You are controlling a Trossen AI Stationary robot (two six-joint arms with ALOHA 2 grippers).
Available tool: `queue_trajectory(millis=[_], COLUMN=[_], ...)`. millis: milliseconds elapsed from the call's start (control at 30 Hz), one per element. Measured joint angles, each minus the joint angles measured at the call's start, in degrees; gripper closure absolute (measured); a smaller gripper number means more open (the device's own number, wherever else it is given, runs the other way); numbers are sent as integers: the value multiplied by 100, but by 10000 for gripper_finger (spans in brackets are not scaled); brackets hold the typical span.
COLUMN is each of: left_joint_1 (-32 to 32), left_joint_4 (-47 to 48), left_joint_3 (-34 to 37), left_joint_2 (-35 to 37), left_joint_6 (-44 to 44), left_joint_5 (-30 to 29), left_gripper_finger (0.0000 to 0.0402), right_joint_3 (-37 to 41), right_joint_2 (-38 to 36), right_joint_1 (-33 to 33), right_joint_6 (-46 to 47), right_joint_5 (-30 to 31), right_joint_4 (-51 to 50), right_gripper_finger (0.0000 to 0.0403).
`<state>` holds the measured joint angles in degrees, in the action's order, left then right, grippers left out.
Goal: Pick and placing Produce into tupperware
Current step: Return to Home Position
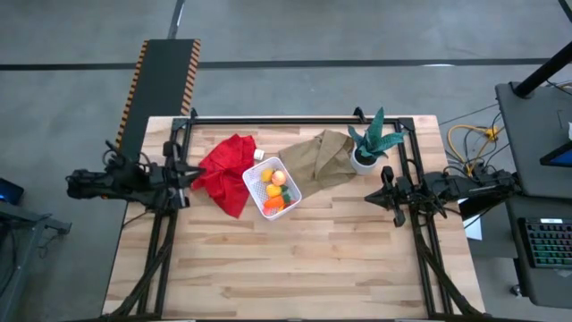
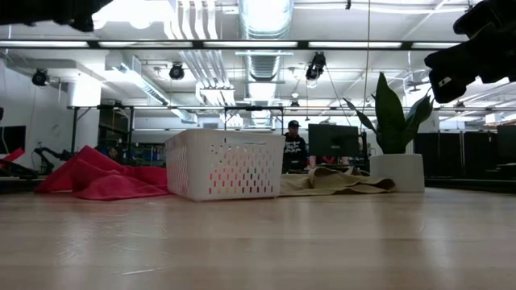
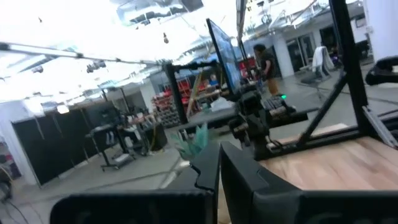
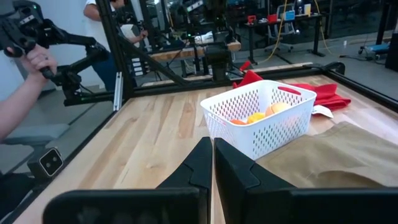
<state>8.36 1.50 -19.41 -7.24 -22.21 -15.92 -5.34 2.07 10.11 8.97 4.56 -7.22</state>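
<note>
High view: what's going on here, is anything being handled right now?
Nothing is held. The produce lies in the white tupperware, which sits between the red cloth and the brown cloth. The left gripper and right gripper are both shut and empty, at the left and right sides of the table, away from the tupperware.

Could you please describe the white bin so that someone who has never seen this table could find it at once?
On the wooden table, look near the middle, where a red cloth and a brown cloth lie. The bin stands between them. Unlike its soft neighbours, it is white and rigid, with perforated walls and toy produce inside.
</note>
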Motion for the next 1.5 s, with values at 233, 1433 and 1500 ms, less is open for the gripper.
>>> queue_trajectory(millis=[233,1433,1500], left_joint_1=[0,-2,-2], left_joint_4=[-3,-131,-141], left_joint_3=[603,1763,1765], left_joint_2=[524,585,585], left_joint_6=[529,1147,1143], left_joint_5=[-3,322,315], left_gripper_finger=[402,401,401], right_joint_3=[0,8,72], right_joint_2=[0,0,-4], right_joint_1=[0,0,0], right_joint_6=[-143,-1207,-1213], right_joint_5=[0,411,725], right_joint_4=[-107,176,379], right_gripper_finger=[394,394,394])
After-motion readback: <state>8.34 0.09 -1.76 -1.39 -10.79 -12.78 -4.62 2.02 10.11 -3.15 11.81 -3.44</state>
